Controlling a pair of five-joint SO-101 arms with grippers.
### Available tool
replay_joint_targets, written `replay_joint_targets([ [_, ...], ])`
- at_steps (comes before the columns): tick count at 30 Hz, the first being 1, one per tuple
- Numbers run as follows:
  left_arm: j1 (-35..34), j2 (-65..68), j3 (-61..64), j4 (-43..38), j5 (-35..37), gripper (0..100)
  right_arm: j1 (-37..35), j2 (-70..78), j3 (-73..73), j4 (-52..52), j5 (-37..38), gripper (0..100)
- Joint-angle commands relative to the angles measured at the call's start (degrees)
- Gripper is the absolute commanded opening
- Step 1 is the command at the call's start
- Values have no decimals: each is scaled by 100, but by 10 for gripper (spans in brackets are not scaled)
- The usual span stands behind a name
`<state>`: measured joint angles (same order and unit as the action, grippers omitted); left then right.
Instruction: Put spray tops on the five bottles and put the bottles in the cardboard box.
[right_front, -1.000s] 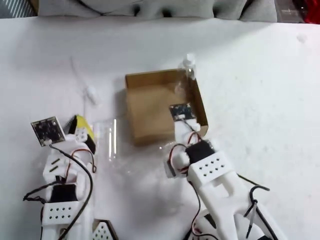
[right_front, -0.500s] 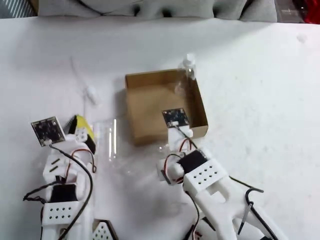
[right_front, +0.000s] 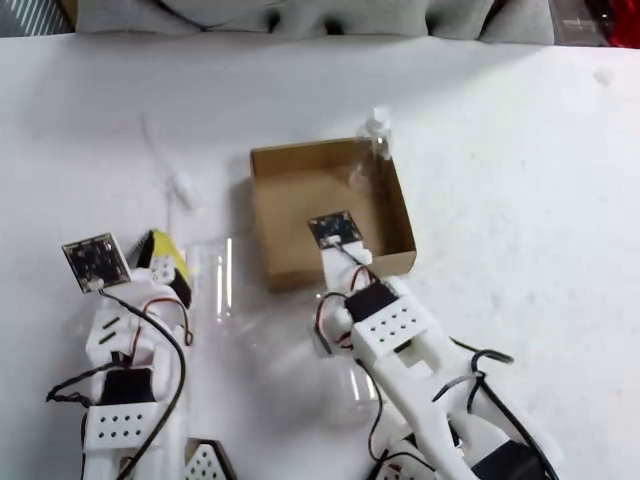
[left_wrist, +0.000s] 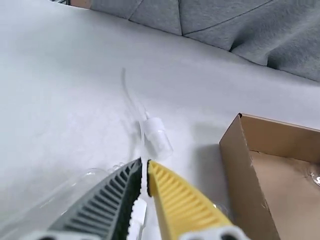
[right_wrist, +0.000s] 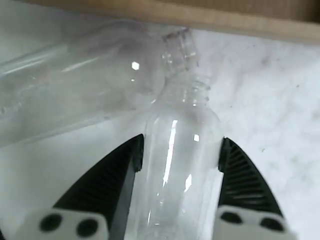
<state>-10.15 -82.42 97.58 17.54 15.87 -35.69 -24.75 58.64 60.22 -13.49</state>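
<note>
right claw's fingers are against both sides of a capless bottle (right_wrist: 182, 115) lying on the counter (right_wrist: 270, 100), just near of the cardboard box (right_wrist: 200, 17); moving it could shove the touching neighbour bottle (right_wrist: 90, 90).

High cam fixed overhead looking down on the table (right_front: 520, 150), left wrist cam low, facing far past the box's (left_wrist: 260, 165) left side, right wrist cam tight on a bottle (right_wrist: 175, 160) at its near wall; box shared by all three.
</note>
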Motion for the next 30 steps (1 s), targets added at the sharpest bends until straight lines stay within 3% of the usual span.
replay_joint_targets([
  [1,-66,-48,-26,-158,-53,24,13,163,-35,-57,97,98],
  [3,-66,-48,-26,-158,-53,24,13,163,-35,-48,229,14],
  [8,-66,-48,-26,-167,-53,24,347,163,-176,207,1020,15],
  [13,-66,-48,-26,-176,-53,24,1033,163,-835,1156,1679,15],
  [19,-66,-48,-26,-176,-53,24,2149,163,-2127,2273,2330,15],
  [30,-66,-48,-26,-158,-53,24,4374,207,-3508,2185,2769,15],
])
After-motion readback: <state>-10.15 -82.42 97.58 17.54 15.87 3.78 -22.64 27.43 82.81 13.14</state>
